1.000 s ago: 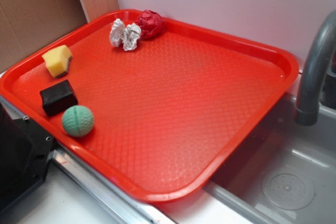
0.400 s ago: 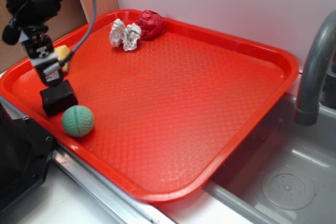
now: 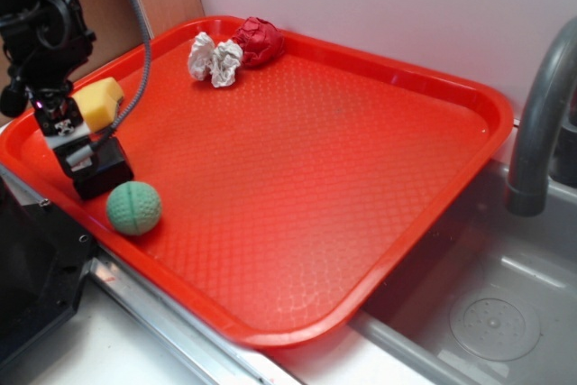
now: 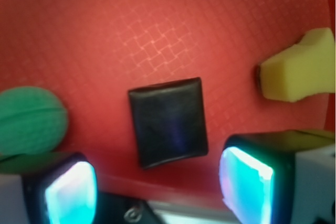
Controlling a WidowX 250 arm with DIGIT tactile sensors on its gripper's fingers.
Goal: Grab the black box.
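The black box [image 3: 106, 169] lies flat near the left rim of the red tray [image 3: 315, 178], between a green ball [image 3: 133, 207] and a yellow sponge [image 3: 99, 101]. My gripper [image 3: 79, 152] hangs low over the box's left end, close to the tray rim. From the wrist, the black box [image 4: 168, 121] sits just ahead of the gap of my gripper [image 4: 157, 187]. It is open, one fingertip [image 4: 71, 192] on the left and the other on the right, with nothing between them. The ball [image 4: 31, 120] is to the left and the sponge [image 4: 299, 72] to the right.
A crumpled white wad [image 3: 214, 59] and a crumpled red wad [image 3: 259, 41] lie at the tray's far corner. A grey faucet [image 3: 541, 114] rises at the right over a sink [image 3: 487, 295]. A dark block [image 3: 32, 268] stands by the tray's near-left edge.
My arm has come in from the top left and dropped down onto the black box's left end. The box, ball and sponge have not moved.
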